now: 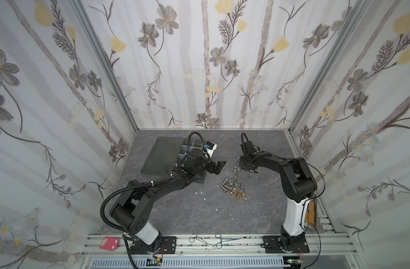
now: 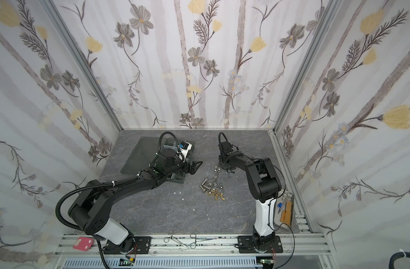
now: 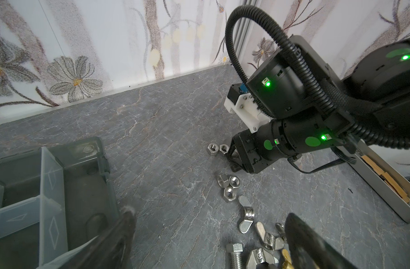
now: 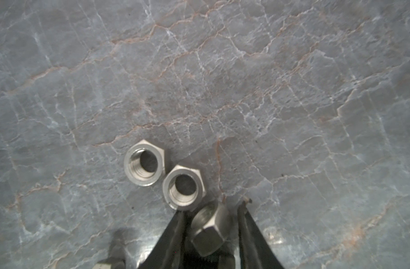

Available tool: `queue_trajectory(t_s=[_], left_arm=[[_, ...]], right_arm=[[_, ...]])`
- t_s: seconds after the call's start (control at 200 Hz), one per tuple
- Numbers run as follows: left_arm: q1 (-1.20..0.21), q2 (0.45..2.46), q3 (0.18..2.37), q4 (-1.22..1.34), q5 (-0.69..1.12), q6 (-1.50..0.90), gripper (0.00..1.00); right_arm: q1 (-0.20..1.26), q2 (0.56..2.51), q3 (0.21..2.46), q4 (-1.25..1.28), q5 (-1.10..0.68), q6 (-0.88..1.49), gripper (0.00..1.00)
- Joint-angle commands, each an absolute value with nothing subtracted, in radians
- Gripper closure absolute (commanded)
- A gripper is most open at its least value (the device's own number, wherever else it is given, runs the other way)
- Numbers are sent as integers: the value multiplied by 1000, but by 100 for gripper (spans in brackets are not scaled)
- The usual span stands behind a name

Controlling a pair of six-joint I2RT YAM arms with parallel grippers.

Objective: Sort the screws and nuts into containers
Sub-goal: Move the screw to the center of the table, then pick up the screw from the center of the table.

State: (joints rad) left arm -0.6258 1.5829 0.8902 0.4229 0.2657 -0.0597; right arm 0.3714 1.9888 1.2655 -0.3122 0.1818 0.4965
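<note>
Screws and nuts (image 1: 234,185): loose scatter mid-table, running far to near. Silver hex nuts (image 1: 235,170) are at the far end, silver bolts and wing nuts in the middle, brass pieces (image 1: 237,196) nearest you. They lie on the grey table (image 1: 199,216), just right of the organizer box (image 3: 78,158).

Right gripper (image 4: 211,233) is down at the far end of the scatter, with its fingers (image 4: 176,233) either side of a silver hex-headed piece (image 4: 210,229). The gap is narrow. A dark sliver shows between the hex and one finger, so you can't tell from this whether it's pinched or only bracketed. A pair of hex nuts (image 4: 183,187) lies flat just past the fingertips, the two touching each other (bores up, threads readable).

Left gripper (image 1: 217,166) hangs between the box and the scatter, fingers spread wide with nothing in them.

Containers (image 3: 51,181): cells made by pale translucent dividers inside the dark box, left of the scatter. The left arm covers much of the box in both top views. The lid (image 1: 162,153) lies flat, opened out to the left.

Further out you have a metal tray (image 2: 289,209) at the near right by the right arm's base. Forceps (image 1: 203,240) lie on the near rail, and a pink pad (image 1: 109,242) sits at near left.
</note>
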Motion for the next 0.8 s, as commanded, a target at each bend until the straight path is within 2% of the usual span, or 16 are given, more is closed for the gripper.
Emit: queue_trajectory(t_s=[0.0, 0.03, 0.215, 0.325, 0.47, 0.624, 0.654, 0.699, 0.794], left_arm=[[-626, 1572, 885, 458, 257, -63, 0], [-624, 1572, 887, 459, 255, -62, 0], [-625, 1563, 884, 462, 259, -58, 0], [-625, 1564, 881, 463, 256, -60, 0], [-625, 1564, 878, 462, 256, -62, 0], [-626, 1553, 873, 462, 249, -59, 0], [-625, 1553, 871, 462, 248, -60, 0], [-625, 1551, 871, 462, 247, -58, 0], [-625, 1554, 872, 460, 244, -60, 0]], right_arm=[[374, 1987, 1254, -352, 148, 515, 61], [373, 1984, 1254, -358, 144, 515, 58], [384, 1971, 1240, -374, 133, 523, 60], [394, 1965, 1231, -374, 129, 526, 55], [396, 1968, 1232, -378, 124, 524, 63], [397, 1952, 1229, -389, 132, 523, 63], [396, 1950, 1230, -394, 129, 518, 60], [398, 1948, 1233, -403, 125, 512, 49], [400, 1938, 1225, -399, 115, 489, 46]])
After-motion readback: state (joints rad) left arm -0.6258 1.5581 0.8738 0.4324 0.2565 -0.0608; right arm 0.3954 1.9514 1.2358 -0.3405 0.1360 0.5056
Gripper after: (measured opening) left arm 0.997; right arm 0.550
